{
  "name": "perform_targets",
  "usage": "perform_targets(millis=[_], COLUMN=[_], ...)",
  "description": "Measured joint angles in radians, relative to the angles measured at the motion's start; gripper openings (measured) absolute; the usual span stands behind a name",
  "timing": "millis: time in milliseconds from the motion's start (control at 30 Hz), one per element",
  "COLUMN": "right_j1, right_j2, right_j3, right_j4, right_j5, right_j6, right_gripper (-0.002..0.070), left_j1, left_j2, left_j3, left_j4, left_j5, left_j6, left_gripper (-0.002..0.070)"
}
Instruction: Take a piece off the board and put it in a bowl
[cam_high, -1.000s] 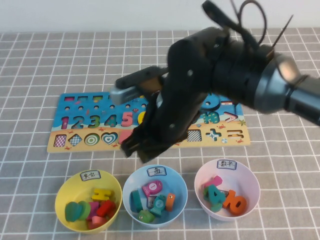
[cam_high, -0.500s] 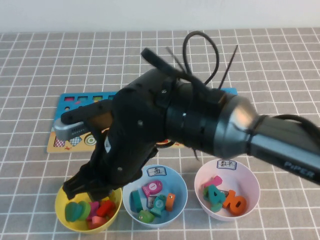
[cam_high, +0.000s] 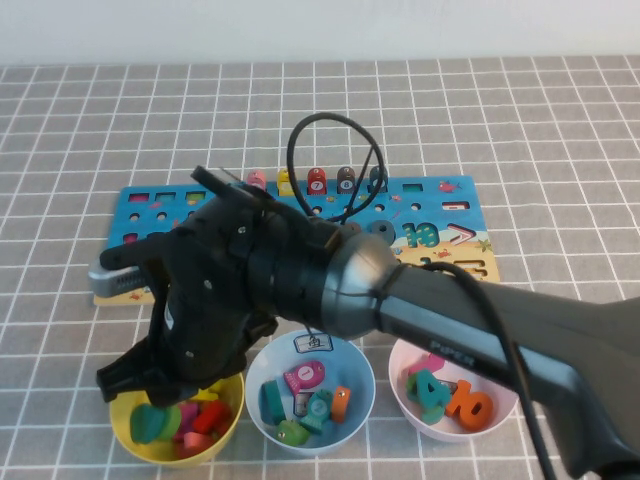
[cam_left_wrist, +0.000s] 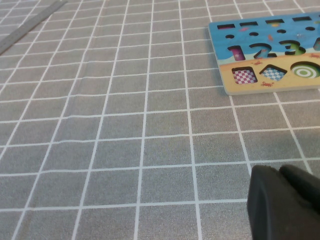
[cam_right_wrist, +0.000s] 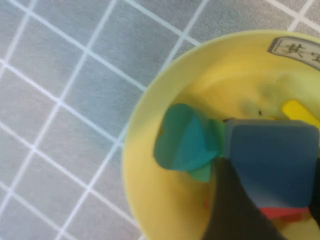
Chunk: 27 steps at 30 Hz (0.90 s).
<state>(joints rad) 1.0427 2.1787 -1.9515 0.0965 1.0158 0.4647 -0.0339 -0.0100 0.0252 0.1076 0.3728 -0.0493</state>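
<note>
My right gripper (cam_high: 158, 385) hangs over the yellow bowl (cam_high: 122, 425) at the front left. In the right wrist view the gripper (cam_right_wrist: 274, 200) is shut on the dark slate-blue square piece (cam_right_wrist: 272, 157), held just above the bowl's contents, inside the yellow rim (cam_right_wrist: 145, 150). The bowl's white label (cam_right_wrist: 296, 50) shows on its far rim. The right arm hides the piece in the high view. The board (cam_high: 450, 215) lies behind the bowls, largely covered by the arm; its left end shows in the left wrist view (cam_left_wrist: 270, 55). My left gripper (cam_left_wrist: 286, 200) is shut, low over bare tablecloth left of the board.
A teal heart (cam_right_wrist: 185, 142) and red and yellow pieces lie in the yellow bowl. A light blue bowl (cam_high: 357, 400) and a pink bowl (cam_high: 503, 375), both holding pieces, stand to the right of it. Grey checked cloth covers the table.
My right arm has swung from over the board's middle towards the front left and now holds the piece over the yellow bowl.
</note>
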Motion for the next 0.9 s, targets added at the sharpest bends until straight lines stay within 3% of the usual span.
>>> perform_targets(millis=[733,900], right_j1=[0.000,0.000], right_j2=[0.050,0.051], right_j3=[-0.027,-0.027], right_j4=[-0.009,-0.009], right_j5=[0.082,0.088], right_j6=[0.005,0.005], right_gripper=[0.0286,0.0344], left_j1=[0.000,0.000], left_j2=[0.000,0.000], left_j3=[0.000,0.000], left_j4=[0.000,0.000], left_j5=[0.000,0.000], left_j6=[0.000,0.000], left_gripper=[-0.0003,-0.0003])
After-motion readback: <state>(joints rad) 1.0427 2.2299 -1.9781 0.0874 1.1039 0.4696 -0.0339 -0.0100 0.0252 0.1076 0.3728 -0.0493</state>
